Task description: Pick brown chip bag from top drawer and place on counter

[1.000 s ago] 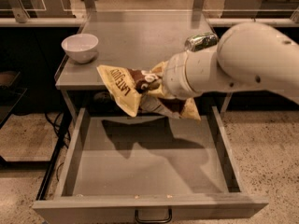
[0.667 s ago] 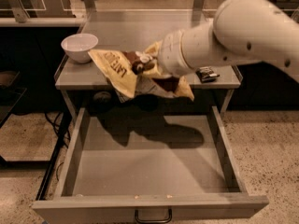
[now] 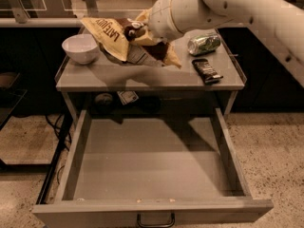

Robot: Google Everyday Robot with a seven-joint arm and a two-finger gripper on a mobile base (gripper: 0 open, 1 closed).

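Observation:
The brown chip bag hangs in the air above the left-middle of the counter, dark brown in the middle with cream-yellow ends. My gripper is shut on the bag's middle, at the end of the white arm that comes in from the upper right. The top drawer stands pulled fully open below, with nothing showing on its grey floor; its dark handle is at the bottom edge.
A white bowl stands at the counter's left edge. A green can lies on its side at the right rear, and a small black candy wrapper lies in front of it. Dark cabinets flank the unit.
The arm has lifted the chip bag up out of the drawer area and back over the counter. The bag now hangs higher and farther from the drawer.

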